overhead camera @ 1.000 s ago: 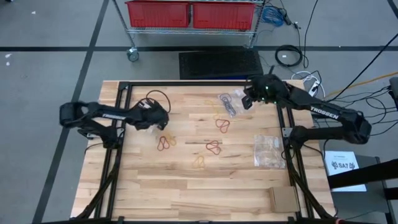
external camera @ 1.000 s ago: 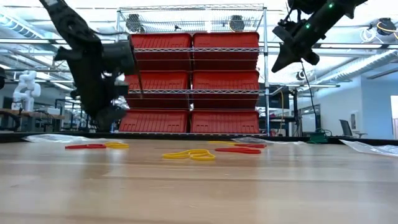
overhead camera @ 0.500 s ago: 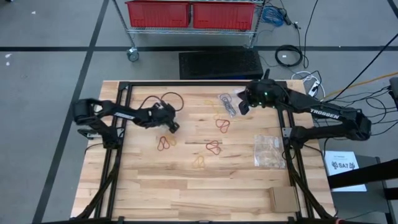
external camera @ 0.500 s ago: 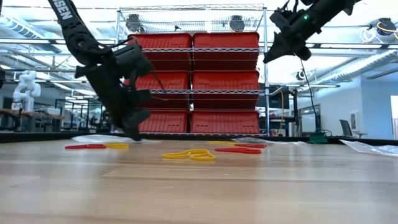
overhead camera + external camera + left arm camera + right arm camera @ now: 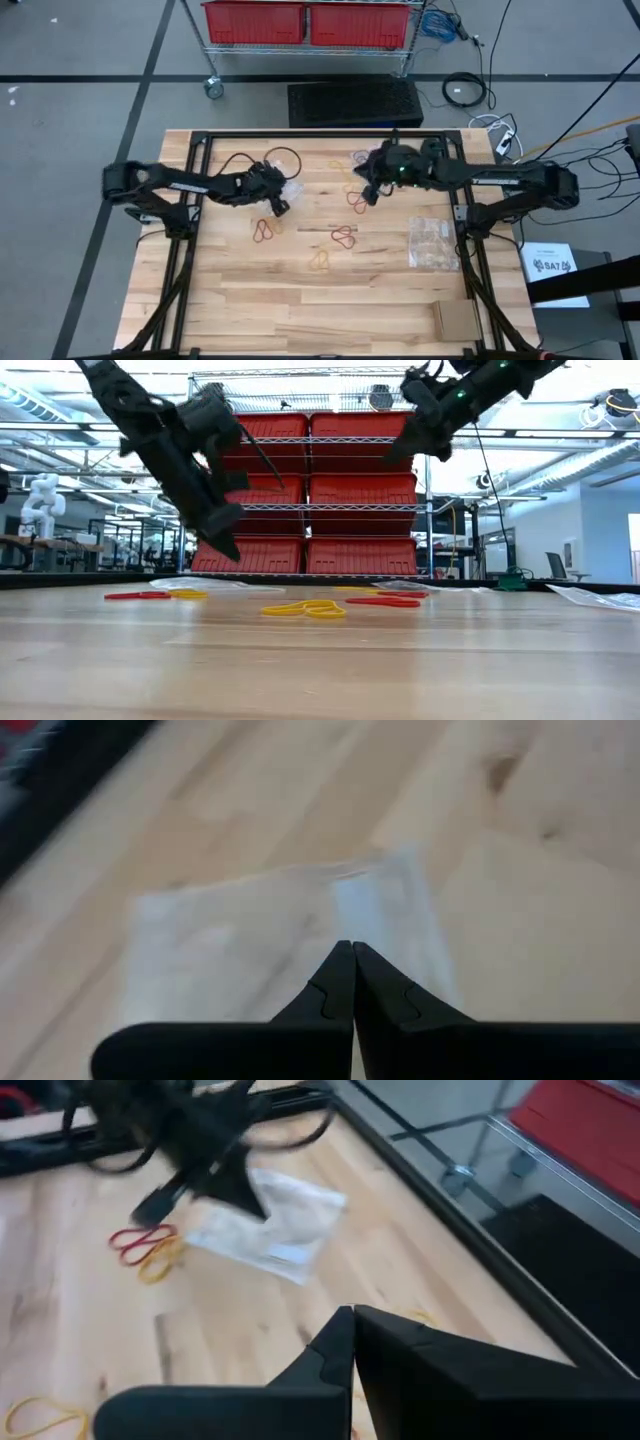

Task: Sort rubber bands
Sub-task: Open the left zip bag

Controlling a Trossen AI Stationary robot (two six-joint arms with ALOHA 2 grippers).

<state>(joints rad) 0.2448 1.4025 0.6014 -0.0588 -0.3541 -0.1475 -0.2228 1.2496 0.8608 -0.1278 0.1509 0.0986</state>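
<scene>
Barely started imo: bands (image 5: 343, 236) lie loose in mixed clumps mid-table (image 5: 300, 310), nothing grouped. Left end effector (image 5: 281, 207) holds a clear bag (image 5: 290, 189), pressed together. Right end effector (image 5: 366, 192), also closed, hangs over the bands beyond that bag.

Pale wood-grain table (image 5: 250, 300). Red and yellow rubber bands (image 5: 266, 229) lie at its centre; another red pair (image 5: 357, 200) sits toward one o'clock. A clear bag (image 5: 268, 1224) is milky-translucent. Black arms, black frame (image 5: 193, 150). Red bins (image 5: 310, 495) fill the grey wire rack at twelve o'clock.
</scene>
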